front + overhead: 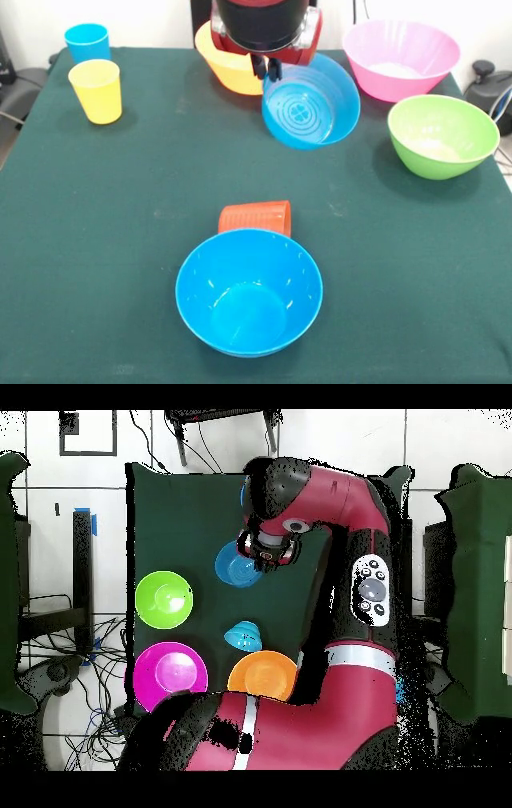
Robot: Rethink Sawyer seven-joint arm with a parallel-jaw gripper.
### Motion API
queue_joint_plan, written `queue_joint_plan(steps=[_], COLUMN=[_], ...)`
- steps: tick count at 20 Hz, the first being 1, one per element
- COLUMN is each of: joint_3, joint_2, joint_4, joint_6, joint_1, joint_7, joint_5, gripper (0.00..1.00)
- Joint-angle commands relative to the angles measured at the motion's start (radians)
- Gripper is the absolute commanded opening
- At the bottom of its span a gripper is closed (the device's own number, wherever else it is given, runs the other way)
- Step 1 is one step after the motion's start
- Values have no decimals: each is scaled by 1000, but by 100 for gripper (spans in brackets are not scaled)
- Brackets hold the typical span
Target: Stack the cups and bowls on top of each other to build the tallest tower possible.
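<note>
My gripper (268,70) hangs at the far middle of the table, shut on the rim of a blue ridged bowl (310,104). The bowl hangs tilted, its inside facing the front camera. In the overhead view the gripper (266,554) and held bowl (236,568) show under the arm. A medium blue bowl (250,292) stands upright at the front, with the orange-red ribbed cup (256,216) lying on its side just behind it. The yellow-orange bowl (226,68) sits behind the gripper. The pink bowl (400,58) and green bowl (442,134) stand at the right. No stack shows.
The yellow cup (96,90) and the sky blue cup (86,42) stand upright at the far left. A small blue thing (242,634) lies between the held bowl and the yellow-orange bowl (262,674) in the overhead view. The dark green cloth (120,240) covers the table.
</note>
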Motion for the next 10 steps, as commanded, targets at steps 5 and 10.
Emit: queue_joint_plan(steps=[5,10], joint_3=[51,56], joint_2=[-74,-45], joint_4=[268,229], joint_6=[-170,-154], joint_1=[5,-3], joint_7=[88,74], joint_5=[51,40], gripper=[0,0])
